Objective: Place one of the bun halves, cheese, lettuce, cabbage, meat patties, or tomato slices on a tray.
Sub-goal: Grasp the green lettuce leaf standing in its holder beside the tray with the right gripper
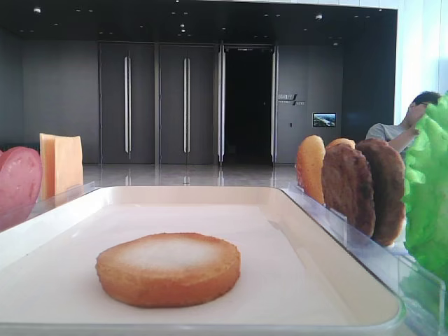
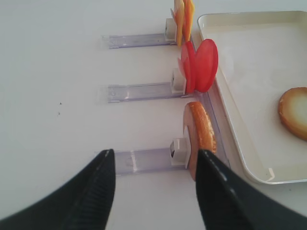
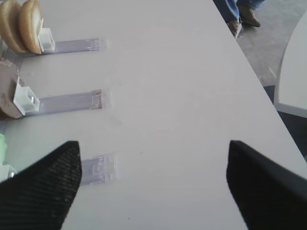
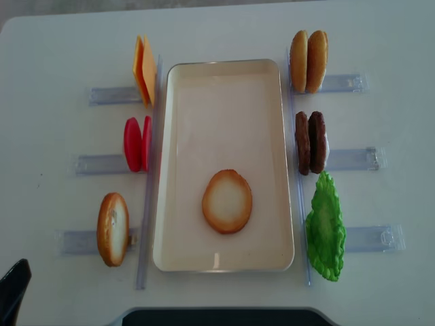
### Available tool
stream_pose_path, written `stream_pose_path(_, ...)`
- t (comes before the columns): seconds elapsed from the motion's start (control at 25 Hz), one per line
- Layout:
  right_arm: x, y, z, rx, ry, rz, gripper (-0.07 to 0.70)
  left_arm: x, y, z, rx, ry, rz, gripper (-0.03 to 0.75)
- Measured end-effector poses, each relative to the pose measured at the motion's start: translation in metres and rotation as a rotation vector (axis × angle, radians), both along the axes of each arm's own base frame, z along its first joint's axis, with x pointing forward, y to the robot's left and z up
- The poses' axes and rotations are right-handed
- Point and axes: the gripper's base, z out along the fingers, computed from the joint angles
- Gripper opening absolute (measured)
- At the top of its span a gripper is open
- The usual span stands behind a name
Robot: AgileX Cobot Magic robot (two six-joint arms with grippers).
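Observation:
A cream tray lies mid-table with one bun half flat on it, pale face up. To its left stand cheese, tomato slices and another bun half in clear holders. To its right stand two bun halves, meat patties and lettuce. My left gripper is open and empty above the table, its right finger beside the upright bun half. My right gripper is open wide over bare table, holding nothing, with the patties at far left.
Clear plastic holder rails stick out from both sides of the tray. The table's edge runs close on the right of the right wrist view, with a person's feet beyond. A seated person shows behind the lettuce.

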Motion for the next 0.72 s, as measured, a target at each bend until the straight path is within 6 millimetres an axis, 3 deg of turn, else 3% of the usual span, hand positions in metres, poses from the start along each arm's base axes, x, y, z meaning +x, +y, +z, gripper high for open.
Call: stream_pose_path(0.72,0.0,0.0,0.0,0.0,0.0,0.0,0.584,0.0,0.0,0.0,0.0,0.0,0.0,0.408)
